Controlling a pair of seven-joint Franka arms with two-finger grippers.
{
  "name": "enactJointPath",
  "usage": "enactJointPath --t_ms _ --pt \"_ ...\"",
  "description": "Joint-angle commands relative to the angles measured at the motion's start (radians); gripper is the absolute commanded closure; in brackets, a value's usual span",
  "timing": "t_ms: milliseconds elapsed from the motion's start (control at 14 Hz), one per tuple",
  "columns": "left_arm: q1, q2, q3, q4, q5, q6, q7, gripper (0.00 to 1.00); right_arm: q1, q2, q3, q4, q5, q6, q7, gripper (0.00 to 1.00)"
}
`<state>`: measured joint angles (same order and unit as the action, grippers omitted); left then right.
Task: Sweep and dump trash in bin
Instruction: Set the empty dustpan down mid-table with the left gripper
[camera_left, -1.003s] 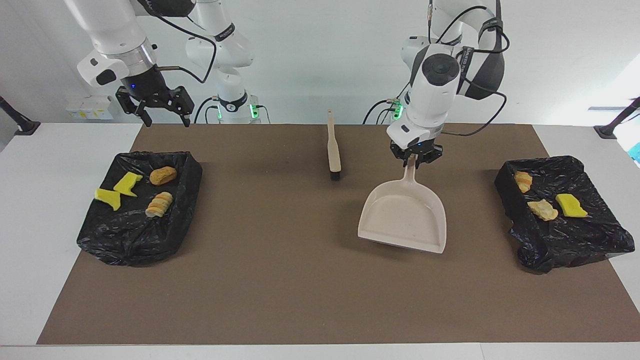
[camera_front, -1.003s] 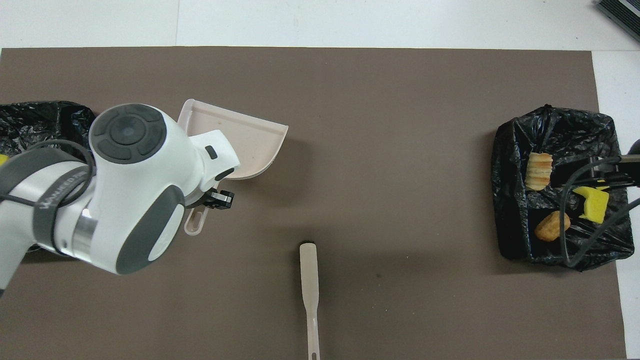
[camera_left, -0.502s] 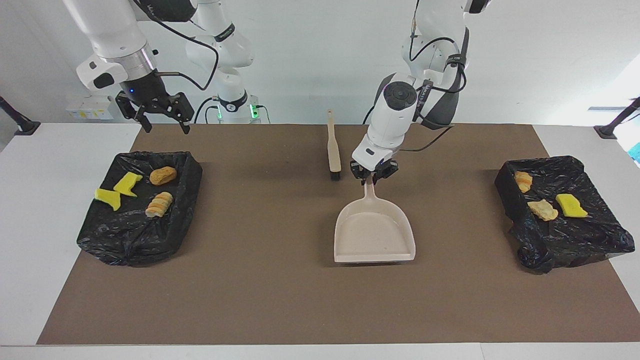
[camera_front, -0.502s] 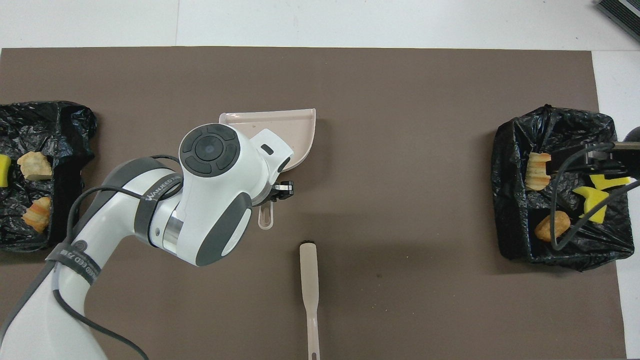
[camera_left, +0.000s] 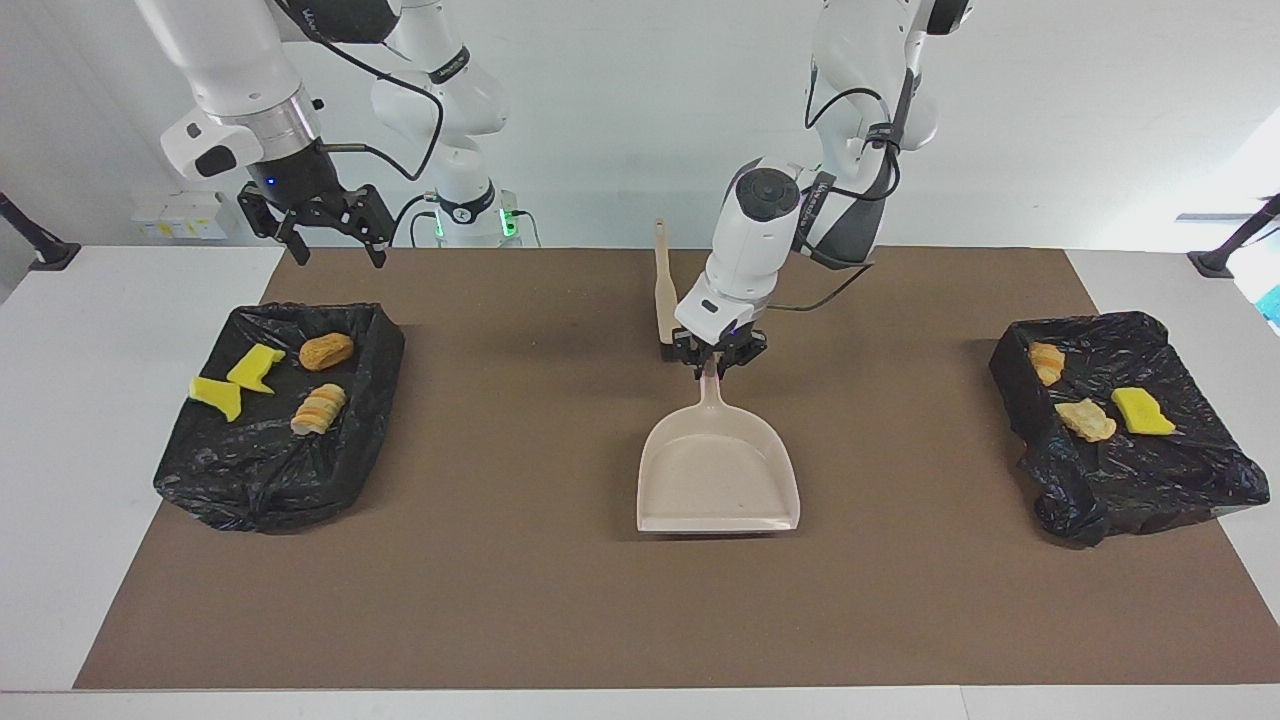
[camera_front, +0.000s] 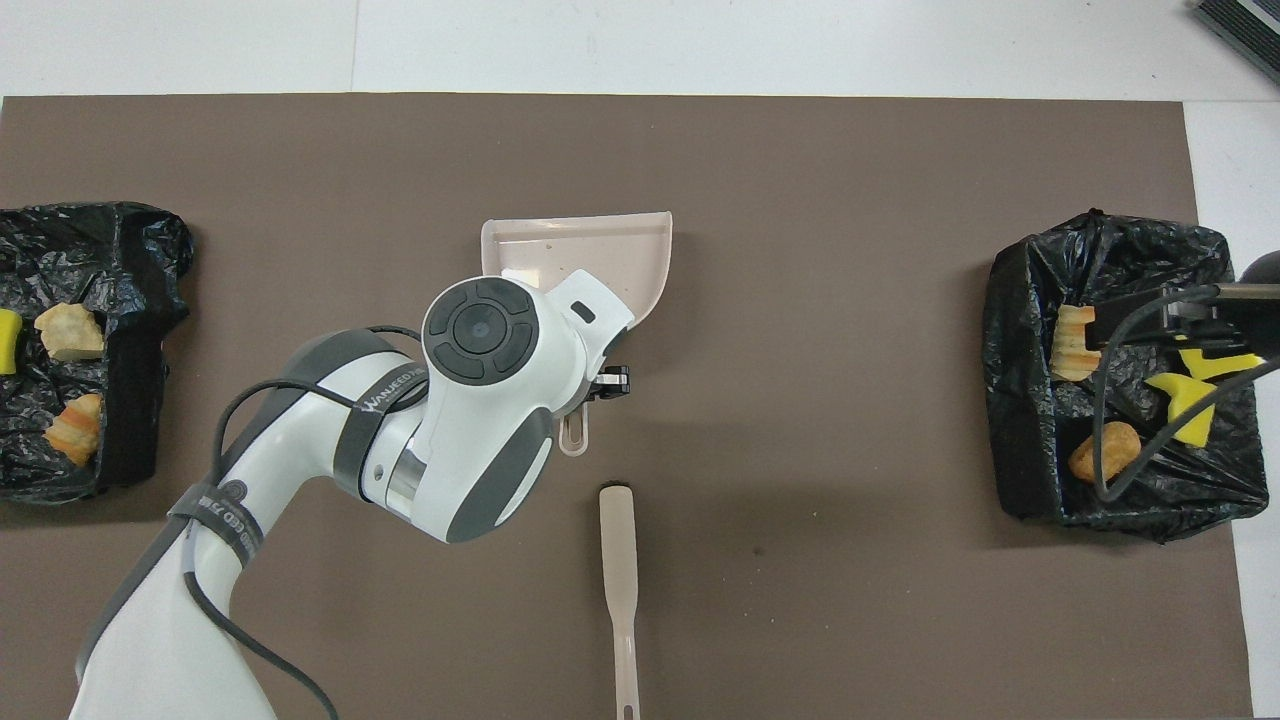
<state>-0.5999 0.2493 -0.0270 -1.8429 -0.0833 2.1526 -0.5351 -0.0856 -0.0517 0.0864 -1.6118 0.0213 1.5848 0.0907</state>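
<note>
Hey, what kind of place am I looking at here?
Probably a robotics lab bench, not a home: two white arms mounted at a white table with a brown mat, bag-lined bins of scraps, and the left gripper holding a dustpan.

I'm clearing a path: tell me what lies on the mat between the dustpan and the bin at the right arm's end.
Nothing: between the dustpan and that bin the brown mat is bare, in both views.

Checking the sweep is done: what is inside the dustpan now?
The dustpan looks empty, held by the left gripper at its handle. In the overhead view the arm covers part of the pan.
</note>
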Motion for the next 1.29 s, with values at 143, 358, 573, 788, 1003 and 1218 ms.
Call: enactJointPath --t_ms 143,358,573,788,1003,1218 --pt "-0.028 0.007 0.019 -0.032 -0.015 0.072 0.000 0.44 -0.013 0.000 0.007 -0.002 0.019 0.007 0.017 0.00" --pt "-0.021 0.005 0.019 -0.041 -0.015 0.073 0.000 0.28 -0.013 0.000 0.007 -0.002 0.020 0.007 0.017 0.00" --pt "-0.017 0.005 0.021 -0.036 -0.015 0.070 0.000 0.13 -0.013 0.000 0.007 -0.002 0.020 0.007 0.017 0.00" --pt "0.021 -0.010 0.024 -0.027 -0.012 0.053 0.003 0.00 -0.013 0.000 0.007 -0.002 0.020 0.007 0.017 0.00" --pt "0.048 -0.047 0.054 -0.024 -0.003 -0.002 0.123 0.00 -0.013 -0.002 0.007 -0.002 0.020 0.007 0.017 0.00" --pt "0.159 -0.111 0.067 -0.006 -0.004 -0.115 0.369 0.00 -0.013 0.000 0.007 -0.002 0.020 0.007 0.017 0.00"
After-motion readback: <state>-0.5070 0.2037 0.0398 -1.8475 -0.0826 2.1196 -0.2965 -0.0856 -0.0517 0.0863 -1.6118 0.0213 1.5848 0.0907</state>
